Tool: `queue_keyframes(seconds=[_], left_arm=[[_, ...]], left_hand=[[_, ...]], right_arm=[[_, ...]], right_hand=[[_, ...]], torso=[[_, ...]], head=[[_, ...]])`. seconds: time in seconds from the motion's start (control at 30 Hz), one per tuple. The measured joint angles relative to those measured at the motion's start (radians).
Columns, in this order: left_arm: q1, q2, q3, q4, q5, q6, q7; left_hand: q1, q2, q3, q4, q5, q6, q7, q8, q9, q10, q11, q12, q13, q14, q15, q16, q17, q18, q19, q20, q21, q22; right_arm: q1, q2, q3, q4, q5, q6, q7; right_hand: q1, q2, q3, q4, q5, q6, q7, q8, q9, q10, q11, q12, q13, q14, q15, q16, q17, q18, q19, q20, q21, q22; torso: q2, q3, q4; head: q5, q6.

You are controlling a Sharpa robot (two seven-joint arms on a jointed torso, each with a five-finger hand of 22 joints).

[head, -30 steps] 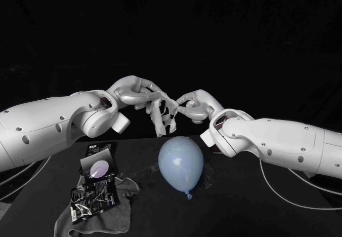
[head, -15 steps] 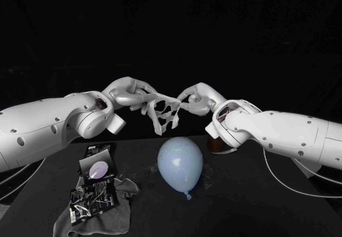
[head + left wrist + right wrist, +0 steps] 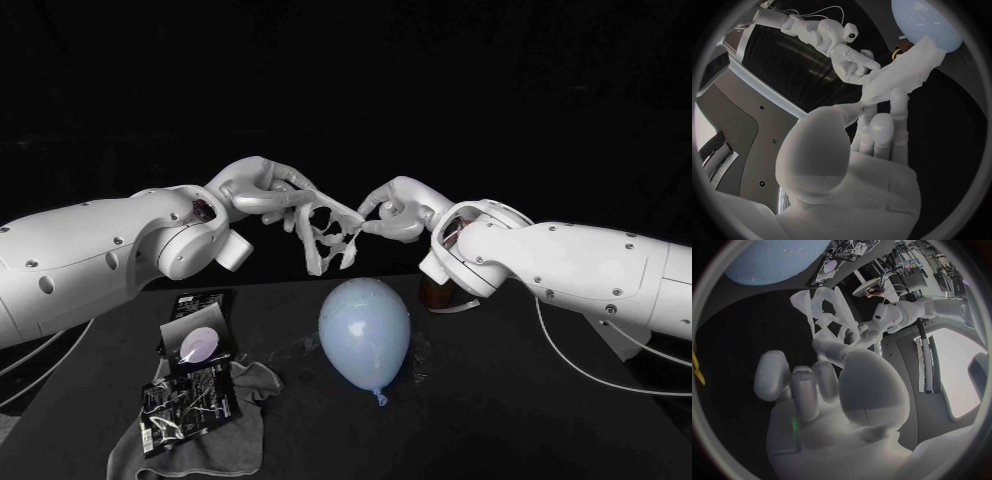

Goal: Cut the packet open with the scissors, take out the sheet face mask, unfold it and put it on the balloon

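Both hands hold the white sheet face mask (image 3: 330,232) up in the air between them, above and behind the balloon. My left hand (image 3: 265,194) pinches its one upper edge, my right hand (image 3: 391,211) the other. The mask hangs partly unfolded, its cut-outs showing. The pale blue balloon (image 3: 365,329) lies on the table below, knot towards me. The left wrist view shows the left hand (image 3: 877,131) on the mask (image 3: 907,67), with the balloon (image 3: 927,22) beyond. In the right wrist view, my right hand (image 3: 820,371) holds the mask (image 3: 826,311) opposite the left hand (image 3: 887,319).
A black packet (image 3: 196,318) with a round picture lies left of the balloon. A cut-open packet piece (image 3: 186,401) rests on a grey cloth (image 3: 216,438) at the front left. A brown object (image 3: 437,296), perhaps a cup, sits behind the right forearm.
Both hands have stayed at about the same height and the right arm has shifted. The mask hangs wider open between them than a second ago.
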Motion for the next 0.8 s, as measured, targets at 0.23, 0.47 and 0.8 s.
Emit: queue_keyframes(seconds=[0.23, 0.47, 0.8], left_arm=[[0.001, -0.004, -0.005, 0.002, 0.008, 0.011, -0.003], [-0.015, -0.012, -0.014, 0.002, 0.008, 0.026, -0.01], [-0.03, -0.008, -0.016, -0.011, 0.029, 0.024, -0.01]], left_hand=[[0.007, -0.007, -0.033, -0.014, 0.0, 0.026, -0.008, -0.015, 0.0, -0.011, 0.0, 0.0, 0.006, -0.003, 0.0, 0.0, 0.011, 0.0, -0.002, -0.002, 0.0, 0.0], [0.01, -0.01, -0.049, -0.011, -0.001, 0.052, -0.012, -0.03, 0.0, -0.014, -0.004, 0.005, 0.012, -0.002, -0.001, 0.0, 0.014, -0.001, -0.002, -0.002, 0.0, 0.0], [-0.003, 0.003, -0.069, 0.008, -0.001, 0.066, -0.019, -0.042, 0.0, -0.016, -0.005, 0.009, 0.018, 0.004, -0.008, 0.0, 0.016, -0.001, -0.002, -0.002, 0.0, -0.005]], right_arm=[[0.0, -0.011, 0.001, 0.013, 0.013, -0.022, 0.004], [0.015, -0.028, 0.006, 0.02, 0.056, -0.052, 0.018], [0.042, -0.039, 0.007, 0.031, 0.082, 0.011, 0.007]], right_hand=[[0.0, 0.0, -0.005, 0.0, 0.0, 0.003, -0.003, 0.002, 0.004, 0.007, 0.001, 0.01, 0.0, 0.0, 0.0, 0.0, 0.001, 0.0, 0.013, -0.005, 0.02, 0.0], [0.0, 0.0, -0.005, 0.0, 0.004, 0.009, -0.004, 0.005, 0.004, 0.009, -0.001, 0.016, -0.001, 0.0, 0.0, -0.002, 0.001, 0.0, 0.02, -0.006, 0.027, 0.0], [0.0, 0.0, -0.008, -0.003, 0.004, 0.01, -0.003, 0.005, 0.005, 0.008, -0.001, 0.022, 0.0, 0.0, 0.0, 0.001, 0.0, 0.0, 0.02, -0.006, 0.027, 0.001]], torso=[[0.0, 0.0006, 0.0003], [-0.002, 0.0007, 0.0004], [-0.001, 0.0001, -0.0001]], head=[[-0.001, 0.001], [-0.005, 0.003], [-0.011, 0.007]])
